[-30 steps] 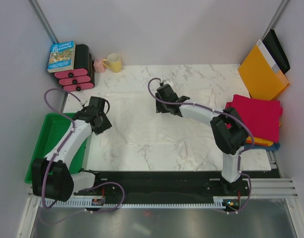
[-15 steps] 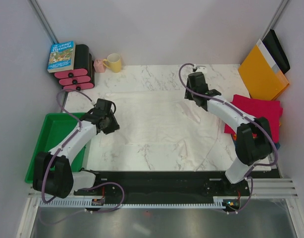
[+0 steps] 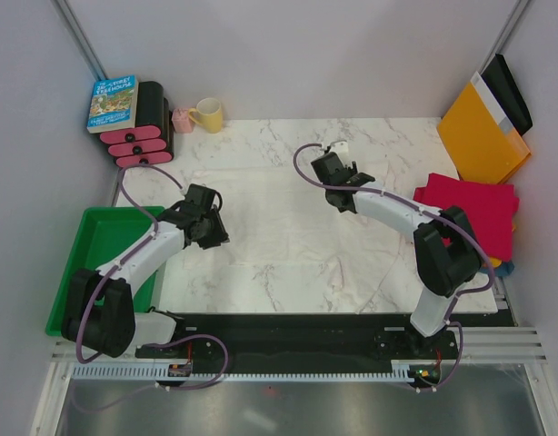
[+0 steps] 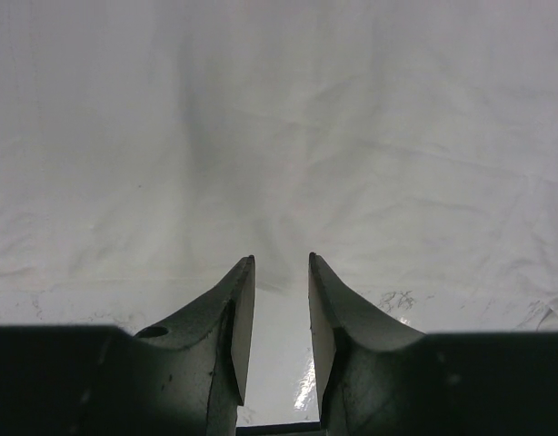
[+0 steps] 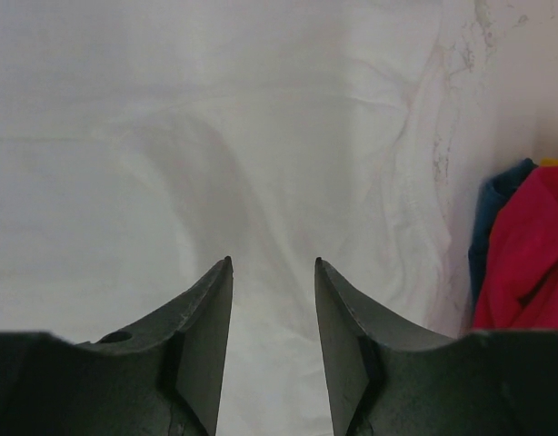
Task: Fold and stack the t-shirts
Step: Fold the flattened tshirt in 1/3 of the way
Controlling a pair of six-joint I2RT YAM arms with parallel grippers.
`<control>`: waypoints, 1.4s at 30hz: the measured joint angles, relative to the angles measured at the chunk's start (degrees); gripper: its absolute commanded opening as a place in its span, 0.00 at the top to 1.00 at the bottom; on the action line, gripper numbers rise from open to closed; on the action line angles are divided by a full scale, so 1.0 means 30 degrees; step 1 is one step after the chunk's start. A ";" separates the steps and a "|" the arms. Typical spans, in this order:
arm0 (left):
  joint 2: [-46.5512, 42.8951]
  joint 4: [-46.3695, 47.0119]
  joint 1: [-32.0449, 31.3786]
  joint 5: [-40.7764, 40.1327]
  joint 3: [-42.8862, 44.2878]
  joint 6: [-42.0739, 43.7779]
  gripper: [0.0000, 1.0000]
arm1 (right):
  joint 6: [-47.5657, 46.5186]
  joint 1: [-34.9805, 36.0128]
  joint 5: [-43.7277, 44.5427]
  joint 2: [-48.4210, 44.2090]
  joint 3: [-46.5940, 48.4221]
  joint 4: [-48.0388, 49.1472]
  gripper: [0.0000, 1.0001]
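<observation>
- Left gripper point(image 4: 281, 265): low over the near-left part of the white t-shirt point(image 3: 279, 236). Jaws spread a little, and only cloth edge and glossy surface show through the gap, so it pinches nothing.
- Green bin point(image 3: 93, 263): off the left side of the surface, just beside the left arm.
- White t-shirt: spread flat and wrinkled across the middle of the marbled surface point(image 3: 252, 136). Its hem shows just ahead of the left fingertips in the left wrist view.
- Right gripper point(image 5: 272, 263): over the far-right part of the white t-shirt. Jaws spread with nothing between them, only cloth below.
- Red t-shirt point(image 3: 470, 213): folded at the right edge of the surface, on top of the stack and apart from both grippers.
- Orange t-shirt point(image 3: 474, 258) and dark blue t-shirt point(image 5: 491, 227): under the red one, only their edges peeking out.
- Orange-yellow envelope point(image 3: 479, 132): leaning in the far right corner.
- Yellow mug point(image 3: 208, 114) and a small pink cup point(image 3: 182, 119): touching, at the far left edge of the surface.
- Book point(image 3: 113, 102): on top of a black-and-pink rack point(image 3: 143, 136) in the far left corner.
</observation>
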 measured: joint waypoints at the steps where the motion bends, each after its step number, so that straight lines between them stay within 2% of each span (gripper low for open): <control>1: 0.0022 0.0022 -0.0015 0.0029 0.0000 0.0000 0.63 | -0.0109 -0.0036 0.0240 0.0015 0.0000 -0.0058 0.53; 11: 0.0117 0.0036 -0.0342 0.0102 -0.0015 0.0000 0.64 | -0.0488 0.0940 0.1253 0.0656 -0.0015 -0.0197 0.54; 21: 0.0255 0.0051 -0.0503 0.0109 -0.0277 0.0000 0.63 | -0.0495 0.1479 0.1377 0.2543 -0.0015 -0.0160 0.53; 24: 0.0262 0.0051 -0.0503 0.0109 -0.0277 0.0000 0.63 | -0.0488 0.1450 0.1486 0.3235 0.0000 -0.0131 0.56; 25: 0.0262 0.0051 -0.0503 0.0109 -0.0277 0.0000 0.64 | -0.0488 0.1450 0.1537 0.3468 0.0022 -0.0131 0.59; 26: 0.0262 0.0051 -0.0503 0.0109 -0.0277 0.0000 0.64 | -0.0488 0.1443 0.1566 0.3679 0.0036 -0.0124 0.70; 28: 0.0262 0.0044 -0.0503 0.0109 -0.0277 0.0007 0.64 | -0.0517 0.1428 0.1566 0.3971 0.0066 -0.0175 0.81; 29: 0.0262 0.0044 -0.0503 0.0102 -0.0277 0.0007 0.64 | -0.0517 0.1406 0.1566 0.4058 0.0080 -0.0197 0.91; 31: 0.0262 0.0036 -0.0503 0.0102 -0.0277 0.0007 0.64 | -0.0474 0.1392 0.1566 0.4080 0.0138 -0.0219 0.99; 42: 0.0262 0.0029 -0.0503 0.0109 -0.0277 0.0007 0.64 | -0.0058 0.1224 0.1122 0.3555 0.0503 -0.0051 1.00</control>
